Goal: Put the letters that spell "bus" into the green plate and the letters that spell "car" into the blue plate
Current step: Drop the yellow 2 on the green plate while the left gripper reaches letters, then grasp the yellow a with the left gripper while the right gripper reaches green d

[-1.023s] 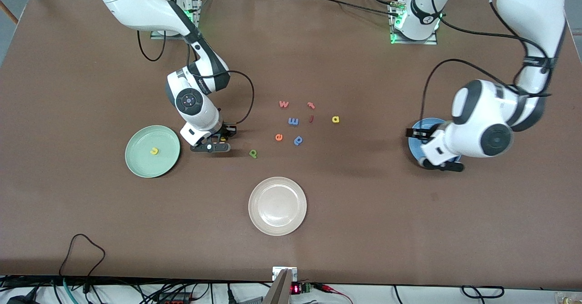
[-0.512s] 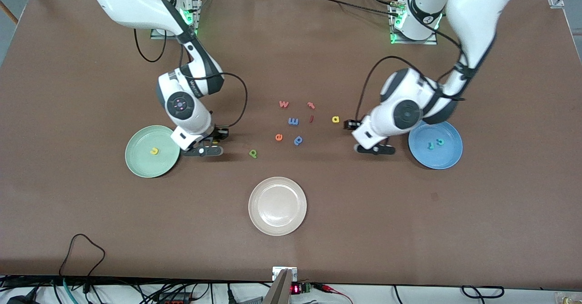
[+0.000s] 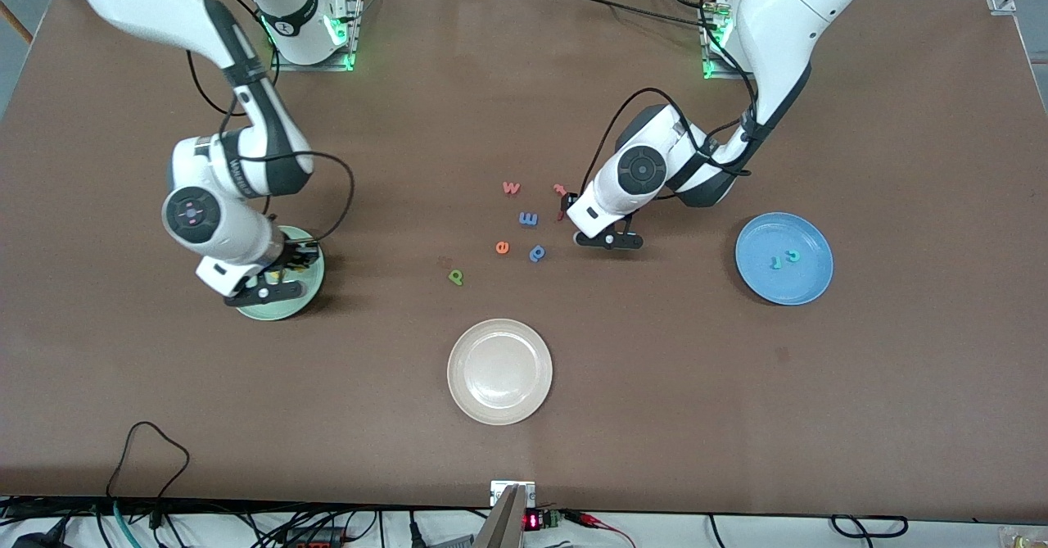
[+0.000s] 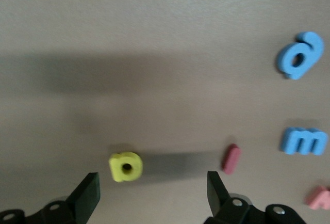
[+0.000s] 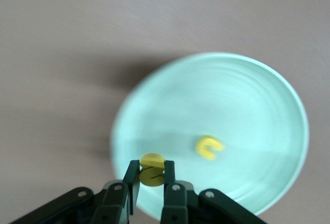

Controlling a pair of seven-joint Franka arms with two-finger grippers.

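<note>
Both arms are glossy white with dark grey joint bands and a round dark disc at each wrist. Black cables loop along the forearms. The bases glow green. The jaws are black, with silver screws.

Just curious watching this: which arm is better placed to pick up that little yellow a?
The left. Its open pincer hangs right over the yellow a, while the right pincer is busy holding a yellow letter over the green plate.
</note>
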